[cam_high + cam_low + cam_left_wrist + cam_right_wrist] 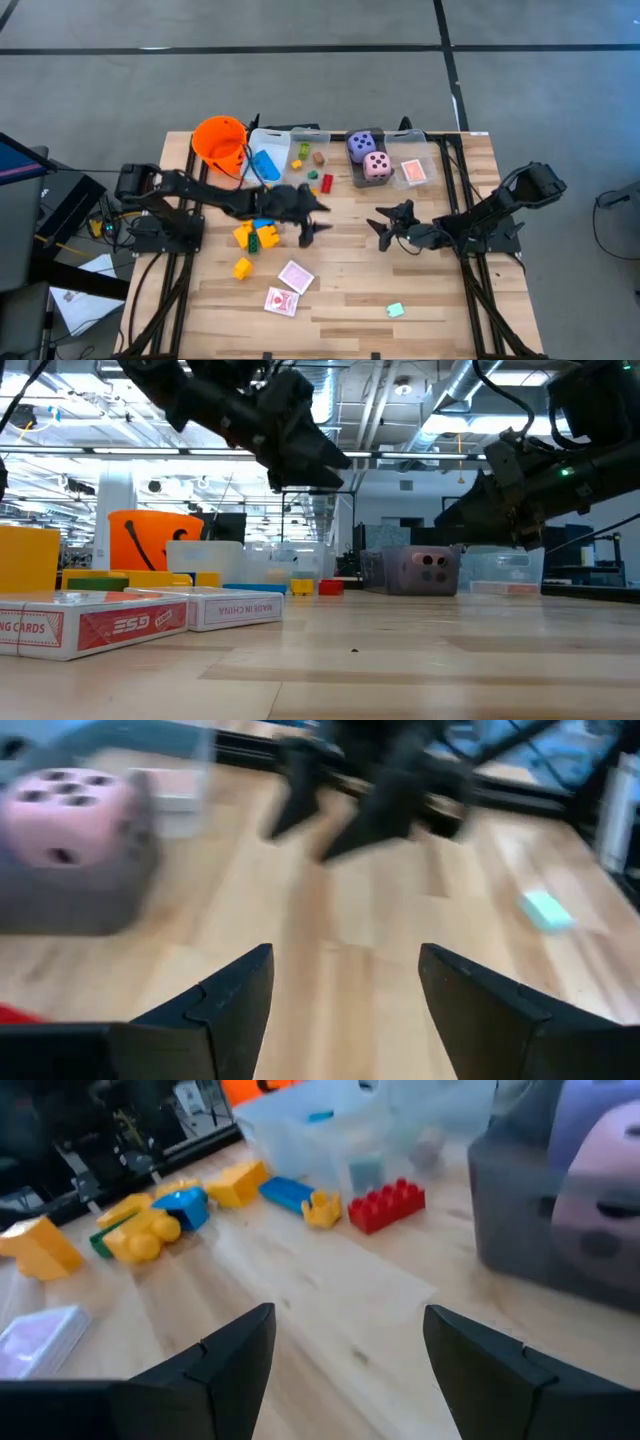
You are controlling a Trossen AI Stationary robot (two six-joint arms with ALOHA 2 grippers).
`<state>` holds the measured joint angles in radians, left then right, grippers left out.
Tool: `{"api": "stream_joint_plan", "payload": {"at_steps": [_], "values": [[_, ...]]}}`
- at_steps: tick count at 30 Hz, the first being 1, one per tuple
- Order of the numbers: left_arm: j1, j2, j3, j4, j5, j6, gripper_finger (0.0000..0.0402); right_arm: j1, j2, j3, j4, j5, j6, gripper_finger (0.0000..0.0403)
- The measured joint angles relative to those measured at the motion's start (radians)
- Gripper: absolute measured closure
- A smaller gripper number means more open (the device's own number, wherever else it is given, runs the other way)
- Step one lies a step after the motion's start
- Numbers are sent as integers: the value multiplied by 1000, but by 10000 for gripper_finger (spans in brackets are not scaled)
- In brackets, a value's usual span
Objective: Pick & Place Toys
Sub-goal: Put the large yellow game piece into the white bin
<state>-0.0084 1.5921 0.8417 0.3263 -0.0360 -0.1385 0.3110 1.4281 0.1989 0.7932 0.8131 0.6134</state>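
L gripper (pixel 312 222) open, empty, above table centre | blocks (pixel 255 235) just left of it | R gripper (pixel 385 226) open, empty, right of centre | pink die (pixel 377 166) in far bin (pixel 433 160) | cards (pixel 288 288) near side

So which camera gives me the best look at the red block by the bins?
The right wrist view: the red block lies unobstructed on the wood, studs visible, beside a grey tray. The high view shows it only as a small red spot; the low view catches a distant red sliver; the left wrist view doesn't clearly show it.
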Motion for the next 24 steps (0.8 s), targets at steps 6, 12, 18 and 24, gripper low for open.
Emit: {"api": "stream_joint_plan", "payload": {"at_steps": [6,12,18,24], "values": [[-166,0,0,-18,-126,2,167,-43,0,6,120,-46,-156,154],[-317,0,0,-72,-353,-21,177,-70,0,45,117,-243,-249,154],[-422,0,0,-240,-477,-253,188,-90,0,77,111,-244,-377,154],[-463,-11,0,-446,-476,-517,190,-138,0,111,108,-242,-450,154]]}}
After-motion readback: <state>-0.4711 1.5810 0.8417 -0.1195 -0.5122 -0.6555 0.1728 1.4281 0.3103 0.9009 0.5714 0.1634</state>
